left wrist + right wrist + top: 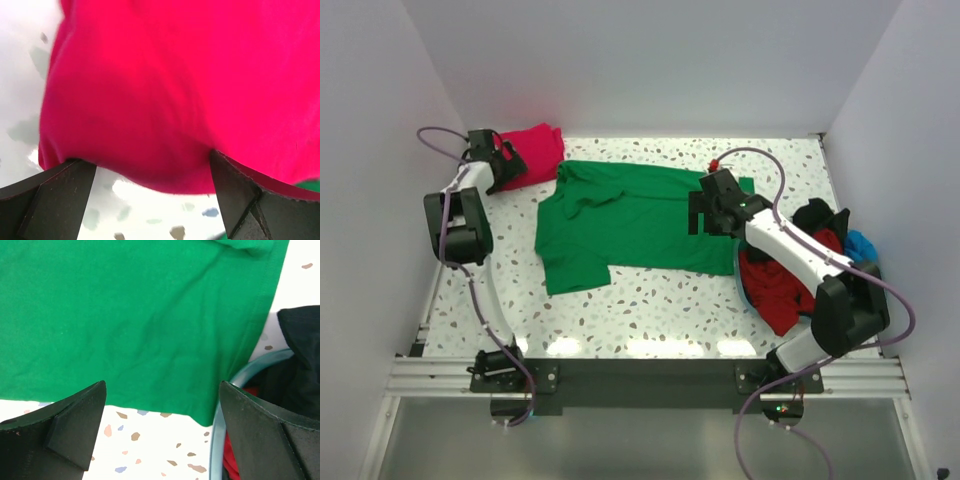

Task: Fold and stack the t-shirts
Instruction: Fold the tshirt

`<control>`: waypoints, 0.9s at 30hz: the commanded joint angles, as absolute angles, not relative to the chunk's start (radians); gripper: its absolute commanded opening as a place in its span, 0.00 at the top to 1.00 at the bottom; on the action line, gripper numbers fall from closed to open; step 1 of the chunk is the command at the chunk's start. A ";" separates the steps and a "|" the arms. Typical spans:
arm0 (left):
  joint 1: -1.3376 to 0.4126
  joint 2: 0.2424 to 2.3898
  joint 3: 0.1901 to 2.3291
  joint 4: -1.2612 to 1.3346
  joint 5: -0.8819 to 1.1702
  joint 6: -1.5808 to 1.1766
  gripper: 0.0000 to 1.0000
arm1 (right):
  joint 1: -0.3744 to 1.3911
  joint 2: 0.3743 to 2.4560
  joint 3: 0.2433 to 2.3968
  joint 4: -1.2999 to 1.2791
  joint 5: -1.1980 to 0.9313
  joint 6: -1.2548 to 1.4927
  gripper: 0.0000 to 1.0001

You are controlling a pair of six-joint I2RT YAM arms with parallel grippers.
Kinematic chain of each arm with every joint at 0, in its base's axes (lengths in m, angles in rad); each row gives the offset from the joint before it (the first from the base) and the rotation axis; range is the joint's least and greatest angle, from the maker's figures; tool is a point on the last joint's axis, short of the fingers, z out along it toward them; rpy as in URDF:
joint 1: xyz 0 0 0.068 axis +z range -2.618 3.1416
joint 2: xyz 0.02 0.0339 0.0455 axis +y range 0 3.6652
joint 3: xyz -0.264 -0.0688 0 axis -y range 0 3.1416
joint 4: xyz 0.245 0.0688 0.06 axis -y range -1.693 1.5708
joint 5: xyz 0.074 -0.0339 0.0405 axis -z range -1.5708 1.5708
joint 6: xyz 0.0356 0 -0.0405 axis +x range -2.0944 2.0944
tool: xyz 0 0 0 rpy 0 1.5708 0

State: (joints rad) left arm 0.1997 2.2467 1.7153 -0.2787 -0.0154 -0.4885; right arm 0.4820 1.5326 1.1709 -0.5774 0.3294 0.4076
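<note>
- The green t-shirt (620, 225) lay spread flat across the middle of the desk (650, 310), reaching toward the far edge, with one sleeve pointing at the near edge.
- The crimson t-shirt (535, 150) sat as a folded bundle in the far-left corner.
- The left gripper (150, 175) was at that bundle with its jaws wide open. The near edge of the cloth bulged between the fingers and was not pinched.
- The right gripper (162, 395) was open too, its fingers well apart over the right hem of the green t-shirt and holding nothing.
- Just beside that hem stood a basket with a light-blue rim (257, 365) by the right edge of the desk.
- A dark red t-shirt (775, 290) spilled over the basket's near side, with a black t-shirt (817, 215) and a blue t-shirt (863, 243) heaped behind it.
</note>
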 commanded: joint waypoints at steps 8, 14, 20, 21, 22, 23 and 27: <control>0.284 2.298 1.842 -0.281 0.023 -0.474 0.00 | 0.480 1.474 1.152 -0.604 0.385 0.417 0.01; 0.276 2.140 1.810 -0.367 0.008 -0.486 0.00 | 0.480 1.462 1.155 -0.604 0.368 0.402 0.01; 0.192 1.752 1.331 -0.341 0.008 -0.560 0.00 | 0.511 1.468 1.144 -0.580 0.311 0.410 0.01; 0.163 1.674 1.277 -0.338 0.003 -0.560 0.00 | 0.534 1.476 1.146 -0.574 0.311 0.410 0.01; 0.090 1.643 1.206 -0.336 -0.036 -0.561 0.00 | 0.541 1.503 1.157 -0.568 0.308 0.407 0.01; 0.043 1.620 1.186 -0.336 -0.079 -0.557 0.00 | 0.546 1.520 1.164 -0.563 0.307 0.407 0.02; -0.121 1.646 1.175 -0.314 -0.054 -0.538 0.00 | 0.558 1.607 1.216 -0.584 0.356 0.463 0.01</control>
